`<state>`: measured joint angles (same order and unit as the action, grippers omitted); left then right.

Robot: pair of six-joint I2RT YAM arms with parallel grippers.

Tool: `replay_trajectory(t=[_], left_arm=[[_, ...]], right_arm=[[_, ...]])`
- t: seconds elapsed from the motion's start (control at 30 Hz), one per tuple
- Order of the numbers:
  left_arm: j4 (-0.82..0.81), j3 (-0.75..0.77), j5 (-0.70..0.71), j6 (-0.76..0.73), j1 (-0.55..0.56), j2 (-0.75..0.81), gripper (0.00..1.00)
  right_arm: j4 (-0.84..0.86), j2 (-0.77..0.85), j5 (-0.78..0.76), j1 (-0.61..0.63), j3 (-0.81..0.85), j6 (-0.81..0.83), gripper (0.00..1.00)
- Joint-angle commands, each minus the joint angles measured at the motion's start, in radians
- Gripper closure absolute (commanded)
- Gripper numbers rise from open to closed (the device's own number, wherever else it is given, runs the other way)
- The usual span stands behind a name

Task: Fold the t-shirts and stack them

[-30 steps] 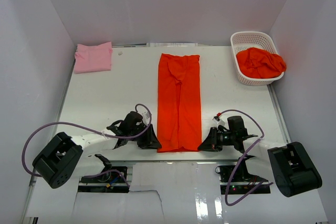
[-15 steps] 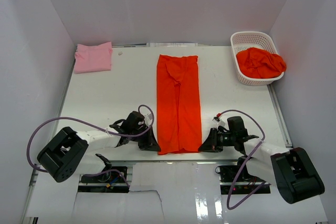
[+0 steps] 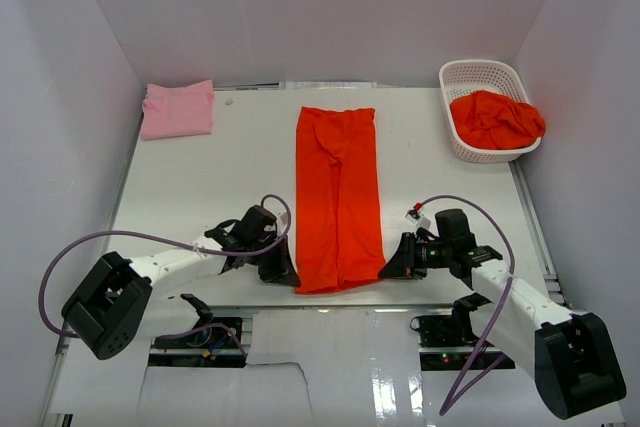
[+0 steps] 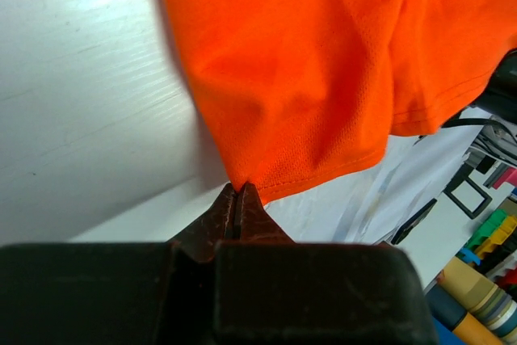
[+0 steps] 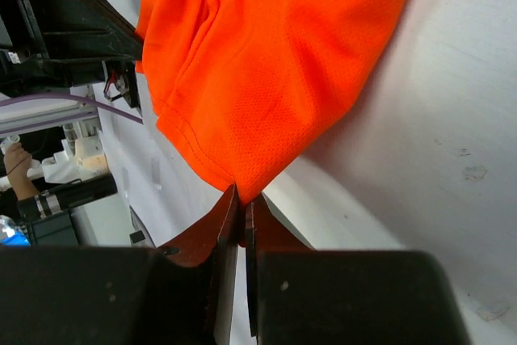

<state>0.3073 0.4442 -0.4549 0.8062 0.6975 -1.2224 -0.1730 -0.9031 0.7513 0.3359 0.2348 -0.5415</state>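
Both arms are reaching low over the white table (image 3: 190, 187). The bright orange-red t-shirt (image 3: 338, 197), thin soft cloth folded into a long narrow strip, is lying lengthwise down the middle between them. The left gripper (image 3: 284, 273) is sitting at the strip's near left corner, and the right gripper (image 3: 388, 269) is at its near right corner.

Over to the left wrist view: the dark fingers (image 4: 222, 216) are pressing tight together with no gap showing. They are pinching the hemmed corner of the shirt right at their tips, with the cloth fanning away from them across the table. The right wrist view is telling the same story, with the fingers (image 5: 218, 228) clamping on the stitched hem corner and the fabric spreading up and away from the tips. So each gripper is grasping one near corner of the strip.

At the far left, a light pink t-shirt (image 3: 178, 109), folded into a rectangle, is resting well apart from the arms. At the far right, a white plastic lattice basket (image 3: 480, 73) is holding a crumpled heap of orange-red t-shirts (image 3: 497, 119), which is spilling over its right rim
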Motion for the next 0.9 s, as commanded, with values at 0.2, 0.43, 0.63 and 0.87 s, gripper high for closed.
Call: replay_trajectory(t=[0.2,0.43,0.63,0.87], left_arm=[[0.101,0.139,0.022,-0.036,0.002,-0.009,1.0],[0.145,0.221,0.041,-0.058,-0.007,-0.042,1.0],[0.18,0.277,0.03,-0.108,-0.064,-0.054,1.0],[0.207,0.37,0.016,-0.18,-0.138,-0.126,1.0]], right_arm=[[-0.063,-0.042,0.059,0.006,0.107,0.026,0.92],[-0.082,-0.095,0.075,0.006,0.185,0.055,0.92],[-0.099,-0.152,0.085,0.006,0.279,0.078,0.92],[-0.105,-0.246,0.086,0.005,0.385,0.098,0.92]])
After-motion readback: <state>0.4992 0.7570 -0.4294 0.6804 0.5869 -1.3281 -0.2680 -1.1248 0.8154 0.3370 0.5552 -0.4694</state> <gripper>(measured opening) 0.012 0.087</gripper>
